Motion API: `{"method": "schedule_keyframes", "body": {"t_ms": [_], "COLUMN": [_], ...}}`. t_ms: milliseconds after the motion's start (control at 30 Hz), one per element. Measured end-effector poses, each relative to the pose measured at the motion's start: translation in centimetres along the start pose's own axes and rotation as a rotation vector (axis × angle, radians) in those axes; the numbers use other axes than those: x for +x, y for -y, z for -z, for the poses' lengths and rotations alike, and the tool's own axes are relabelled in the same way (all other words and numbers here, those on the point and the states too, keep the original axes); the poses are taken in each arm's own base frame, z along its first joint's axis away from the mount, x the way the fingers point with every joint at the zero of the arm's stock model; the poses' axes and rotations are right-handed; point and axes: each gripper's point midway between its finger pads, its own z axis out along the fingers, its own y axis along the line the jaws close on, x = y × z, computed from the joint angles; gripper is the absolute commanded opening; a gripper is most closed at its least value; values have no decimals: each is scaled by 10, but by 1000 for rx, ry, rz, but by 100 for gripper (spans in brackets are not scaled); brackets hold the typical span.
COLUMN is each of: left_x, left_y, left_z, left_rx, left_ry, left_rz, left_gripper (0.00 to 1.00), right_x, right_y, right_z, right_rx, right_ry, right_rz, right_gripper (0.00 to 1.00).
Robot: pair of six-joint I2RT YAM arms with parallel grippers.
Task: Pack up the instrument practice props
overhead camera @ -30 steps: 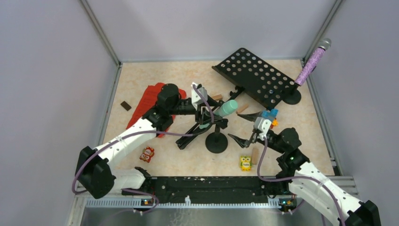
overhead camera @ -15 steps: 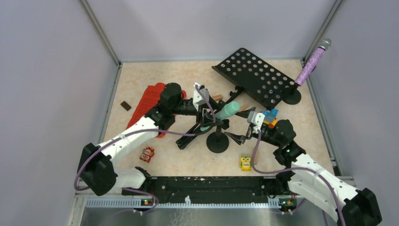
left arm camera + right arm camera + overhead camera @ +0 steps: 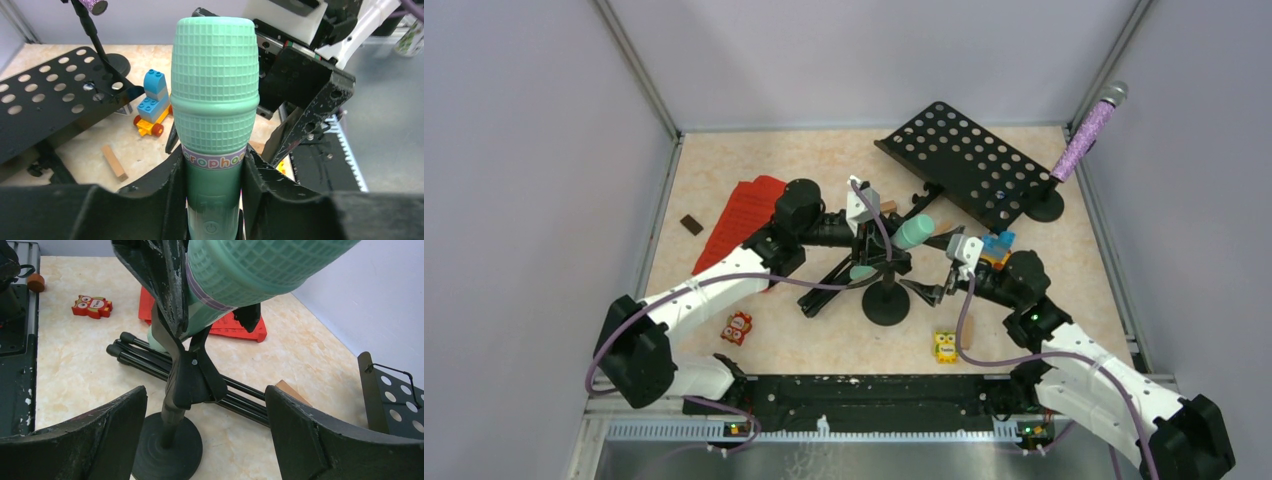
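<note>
My left gripper [image 3: 871, 238] [image 3: 215, 175] is shut on the mint-green microphone [image 3: 912, 232] [image 3: 215, 95], tilted, with its lower end at the clip of a black round-based mic holder [image 3: 885, 303] [image 3: 167, 445]. My right gripper [image 3: 931, 291] [image 3: 205, 425] is open, its jaws on either side of that holder's stem without touching it. The black perforated music rack [image 3: 969, 165] lies at the back, and its folded tripod legs [image 3: 839, 278] lie under the microphone. The purple microphone [image 3: 1084, 135] stands in the second holder [image 3: 1046, 207] at the back right. Red sheet-music pages [image 3: 744, 215] lie at the left.
A blue and yellow toy vehicle [image 3: 997, 247] sits beside my right wrist. Owl figures lie near the front: a red one [image 3: 737, 327] and a yellow one [image 3: 945, 346]. Wooden blocks [image 3: 114, 162] and a small dark block [image 3: 690, 224] lie around. Walls enclose the table on three sides.
My right gripper has moved only slightly left, beside the mic holder. My left gripper has shifted a little to the right with the green microphone in it.
</note>
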Motion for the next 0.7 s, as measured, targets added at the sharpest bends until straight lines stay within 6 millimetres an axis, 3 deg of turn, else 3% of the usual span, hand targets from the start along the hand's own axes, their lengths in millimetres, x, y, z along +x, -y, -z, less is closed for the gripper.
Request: {"method": "schedule_keyframes", "body": {"t_ms": [167,433,700], "left_x": [0,1,0], "left_y": [-2,1,3], "left_z": [-1,-1,-1], "left_rx": [0,16,34], "left_ry": [0,-4,-3], "left_rz": [6,-14,-33], "left_gripper": [1,0,0], "right_x": [0,-17,-7], "right_y": [1,4,-8], "right_z": [0,-11,-20], "right_rx": [-2,-67,-199], "right_ry": [-7,-23,-115], "right_rz": [11,43,16], "right_gripper": [87,89,83]}}
